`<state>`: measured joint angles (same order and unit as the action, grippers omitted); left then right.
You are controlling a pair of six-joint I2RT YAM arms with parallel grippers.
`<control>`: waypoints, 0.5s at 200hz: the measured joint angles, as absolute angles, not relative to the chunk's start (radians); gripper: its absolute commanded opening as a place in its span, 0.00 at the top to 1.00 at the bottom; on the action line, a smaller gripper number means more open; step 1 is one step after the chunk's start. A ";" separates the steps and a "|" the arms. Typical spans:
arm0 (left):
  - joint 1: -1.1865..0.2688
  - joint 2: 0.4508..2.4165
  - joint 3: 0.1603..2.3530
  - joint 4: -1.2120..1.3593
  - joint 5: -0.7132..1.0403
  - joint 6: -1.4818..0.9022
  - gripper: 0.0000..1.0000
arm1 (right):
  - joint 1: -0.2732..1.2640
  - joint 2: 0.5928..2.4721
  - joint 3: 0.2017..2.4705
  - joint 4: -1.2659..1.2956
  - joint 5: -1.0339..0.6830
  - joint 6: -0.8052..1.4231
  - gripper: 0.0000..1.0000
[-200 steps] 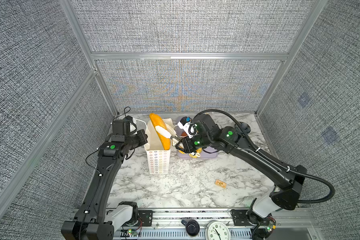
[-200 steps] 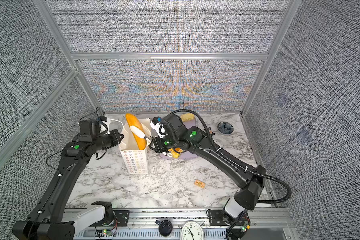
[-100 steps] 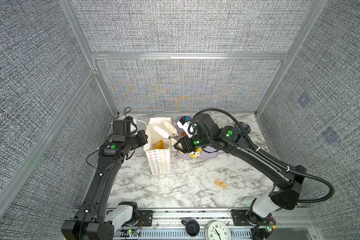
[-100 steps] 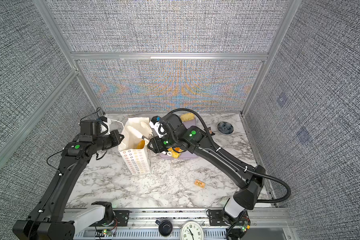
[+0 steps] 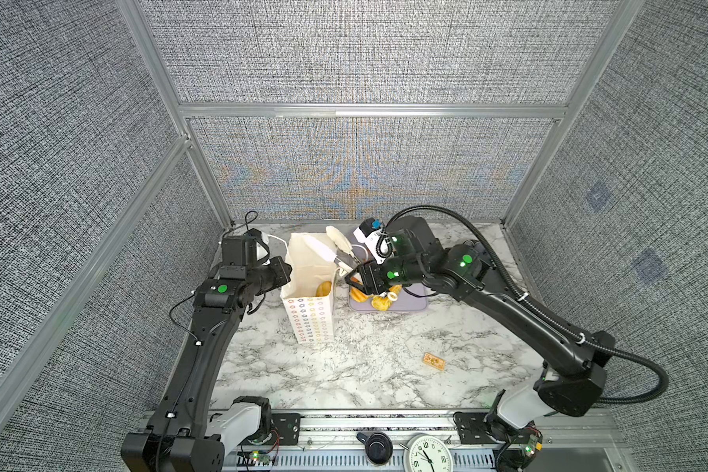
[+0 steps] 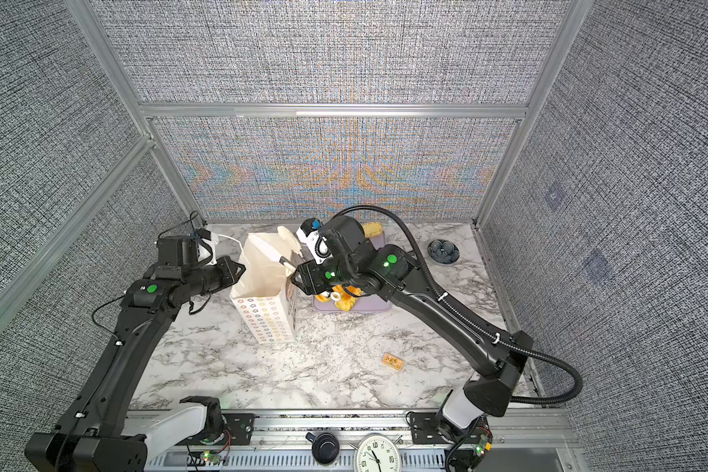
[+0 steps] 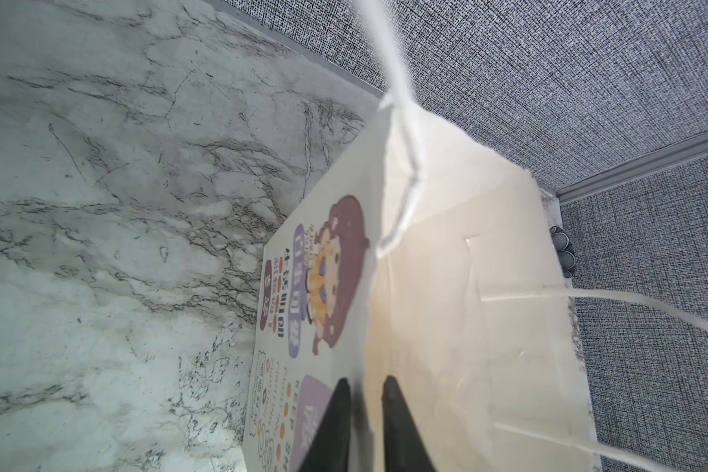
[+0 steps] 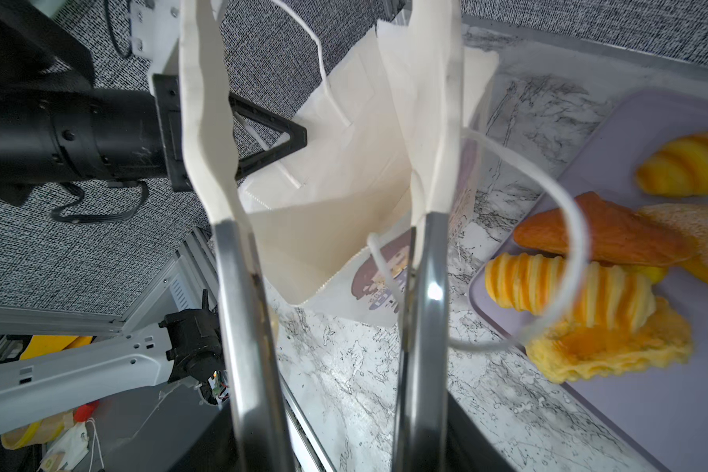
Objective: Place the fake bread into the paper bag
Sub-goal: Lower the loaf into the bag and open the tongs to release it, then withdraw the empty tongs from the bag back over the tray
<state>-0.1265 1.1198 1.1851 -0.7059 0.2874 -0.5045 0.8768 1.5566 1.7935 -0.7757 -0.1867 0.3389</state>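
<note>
Standing upright between both grippers, the paper bag (image 5: pixel 309 294) has one golden loaf (image 5: pixel 323 288) inside. The left gripper (image 7: pixel 364 412) straddles its rim, jaws slightly apart. The right gripper (image 8: pixel 323 135) holds empty tongs, spread apart above the bag mouth, beside more fake bread (image 8: pixel 565 286) on the lavender tray (image 8: pixel 650 408).

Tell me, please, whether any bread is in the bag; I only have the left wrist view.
Observer: Yes. A top view shows yellow bread lying at the bottom of the bag.
Operator: Thank you. Where are the other pieces?
Observer: Several loaves lie piled on a lavender tray beside the bag.
Operator: Is the right end effector carrying one?
Observer: No. The right end effector holds open, empty tongs, their long arms reaching over the bag's mouth.
</note>
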 measured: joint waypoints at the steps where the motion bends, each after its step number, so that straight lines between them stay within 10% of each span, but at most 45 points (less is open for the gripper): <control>1: -0.126 1.120 1.185 -0.706 0.287 -0.505 0.67 | 0.876 1.555 1.794 -0.776 -0.186 0.339 0.44; 100: -0.127 1.116 1.200 -0.721 0.278 -0.501 0.63 | 0.733 1.403 1.680 -0.818 -0.143 0.339 0.44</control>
<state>-0.1268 1.1164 1.2003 -0.7208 0.2783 -0.5007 0.7326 1.4033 1.6798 -0.8185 -0.1432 0.3389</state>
